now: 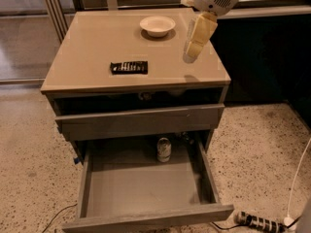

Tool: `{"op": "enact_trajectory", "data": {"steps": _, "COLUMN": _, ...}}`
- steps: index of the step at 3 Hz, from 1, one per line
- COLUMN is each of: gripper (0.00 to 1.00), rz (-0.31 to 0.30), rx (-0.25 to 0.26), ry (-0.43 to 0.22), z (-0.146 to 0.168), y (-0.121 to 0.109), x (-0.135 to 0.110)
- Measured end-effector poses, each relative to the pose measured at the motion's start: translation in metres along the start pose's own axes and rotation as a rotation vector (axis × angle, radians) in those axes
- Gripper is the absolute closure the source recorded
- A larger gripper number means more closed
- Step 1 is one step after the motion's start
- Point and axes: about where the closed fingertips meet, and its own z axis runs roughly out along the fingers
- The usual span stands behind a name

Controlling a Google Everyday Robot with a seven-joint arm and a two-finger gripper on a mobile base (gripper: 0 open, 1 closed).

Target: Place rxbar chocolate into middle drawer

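The rxbar chocolate [129, 67], a flat black bar with white lettering, lies on the cabinet top [97, 42] near its front edge. My gripper [190, 56] points down above the right part of the top, to the right of the bar and apart from it, holding nothing. The middle drawer [141, 188] is pulled wide open low at the front, its grey floor showing. A small upright can [164, 149] stands at its back.
A round cream bowl [157, 25] sits at the back of the cabinet top. Another grey drawer [141, 120] shows a flat front panel under a dark open slot. A power strip [260, 222] and cables lie on the speckled floor at the right.
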Motion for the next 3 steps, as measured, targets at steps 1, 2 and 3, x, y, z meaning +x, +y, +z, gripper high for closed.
{"op": "enact_trajectory", "data": {"steps": 1, "gripper": 0.00, "rz": -0.037, "rx": -0.005, "ry": -0.031, "z": 0.015, "y": -0.017, "x": -0.022}}
{"op": "enact_trajectory", "data": {"steps": 2, "gripper": 0.00, "rz": -0.080, "rx": -0.005, "ry": -0.044, "z": 0.028, "y": -0.027, "x": -0.044}}
{"op": "enact_trajectory", "data": {"steps": 3, "gripper": 0.00, "rz": -0.117, "rx": -0.008, "ry": -0.038, "z": 0.042, "y": -0.031, "x": -0.063}}
